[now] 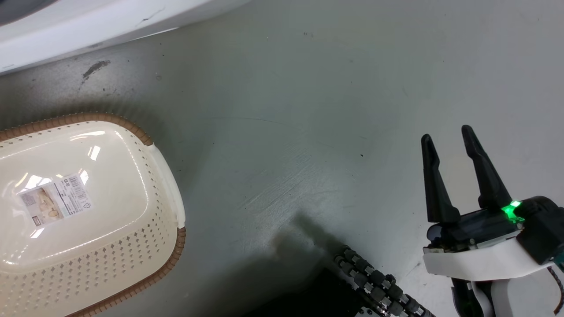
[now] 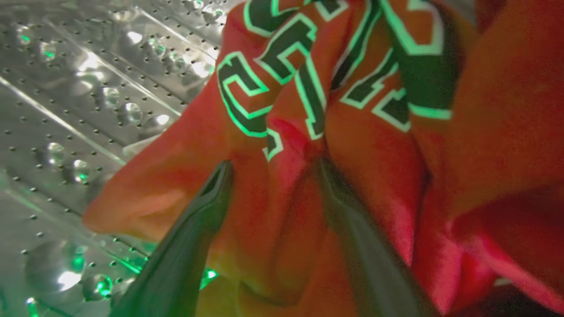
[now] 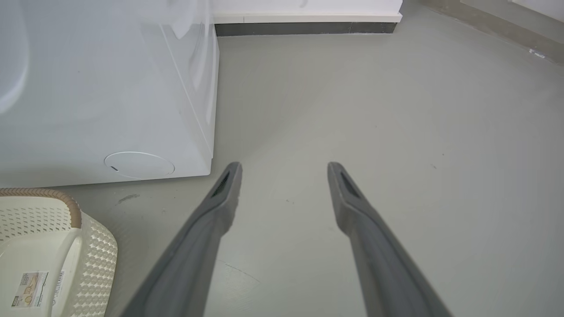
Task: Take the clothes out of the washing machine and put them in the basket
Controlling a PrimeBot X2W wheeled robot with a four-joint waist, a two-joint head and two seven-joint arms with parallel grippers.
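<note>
One fingertip [image 2: 333, 182] of the left hand [image 2: 275, 168] blurs into clothes [image 2: 379, 145].

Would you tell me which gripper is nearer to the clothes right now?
Left. The left gripper is inside the drum, its open fingers straddling a fold of the clothes. The right gripper hangs open over the floor outside the washing machine.
</note>
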